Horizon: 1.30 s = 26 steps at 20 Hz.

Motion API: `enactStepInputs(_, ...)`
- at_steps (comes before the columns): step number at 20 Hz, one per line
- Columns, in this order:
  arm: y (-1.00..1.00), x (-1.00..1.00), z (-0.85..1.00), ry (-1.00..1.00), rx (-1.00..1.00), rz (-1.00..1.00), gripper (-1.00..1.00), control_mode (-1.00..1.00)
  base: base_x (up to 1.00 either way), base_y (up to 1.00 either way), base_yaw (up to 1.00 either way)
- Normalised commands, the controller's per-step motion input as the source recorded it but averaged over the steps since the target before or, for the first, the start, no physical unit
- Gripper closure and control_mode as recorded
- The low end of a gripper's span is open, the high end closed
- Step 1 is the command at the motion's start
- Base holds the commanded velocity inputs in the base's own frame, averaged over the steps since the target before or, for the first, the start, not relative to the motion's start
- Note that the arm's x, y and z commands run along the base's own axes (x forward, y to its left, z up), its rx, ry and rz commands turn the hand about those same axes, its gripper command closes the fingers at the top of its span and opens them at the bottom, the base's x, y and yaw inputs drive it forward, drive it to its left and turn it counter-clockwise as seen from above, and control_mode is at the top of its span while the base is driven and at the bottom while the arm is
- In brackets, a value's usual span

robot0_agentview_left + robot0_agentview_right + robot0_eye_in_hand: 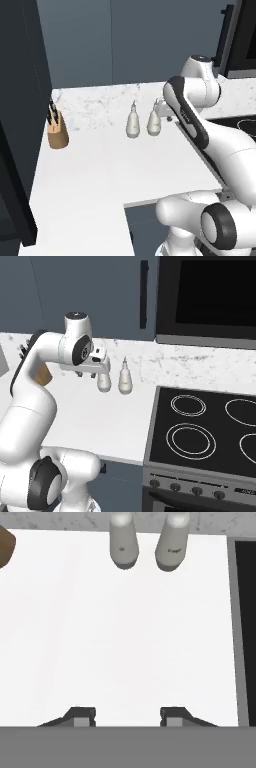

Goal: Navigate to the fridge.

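Observation:
The fridge, with its display panel and black handles, is out of view. A tall dark body (20, 115) rises at the left end of the counter; I cannot tell what it is. My gripper (127, 716) hangs over the white counter (125, 637), pointing down. It is open, with nothing between its fingers. In the right base view the gripper (86, 374) sits just left of two pale bottles.
Two pale bottles (133, 122) (154, 122) stand near the back wall. A wooden knife block (57, 131) stands at the counter's left. The black cooktop (205, 431) lies to the right, under a black-glass appliance (210, 296). Blue-grey cabinets (100, 291) line the wall.

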Motion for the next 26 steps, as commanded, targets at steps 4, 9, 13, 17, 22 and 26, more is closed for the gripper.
enactStepInputs(4, 0.00, 0.00, 0.00, 0.00, 0.00, 0.00, -1.00, 1.00, -0.43, -0.03, 0.00)
enactStepInputs(9, 0.00, 0.00, 0.00, 0.00, 0.00, 0.00, -1.00, 1.00, -0.73, -0.13, 0.00)
enactStepInputs(13, 0.00, 0.00, 0.00, 0.00, 0.00, 0.00, -1.00, 1.00, 0.00, -0.15, -0.01)
enactStepInputs(17, 0.00, 0.00, 0.00, 0.00, 0.00, 0.00, -1.00, 1.00, 0.00, -1.00, -0.10)
enactStepInputs(22, 0.00, 0.00, 0.00, 0.00, 0.00, 0.00, -1.00, 1.00, 0.00, -1.00, -0.08)
enactStepInputs(26, 0.00, 0.00, 0.00, 0.00, 0.00, 0.00, -1.00, 1.00, -0.01, -1.00, -0.06)
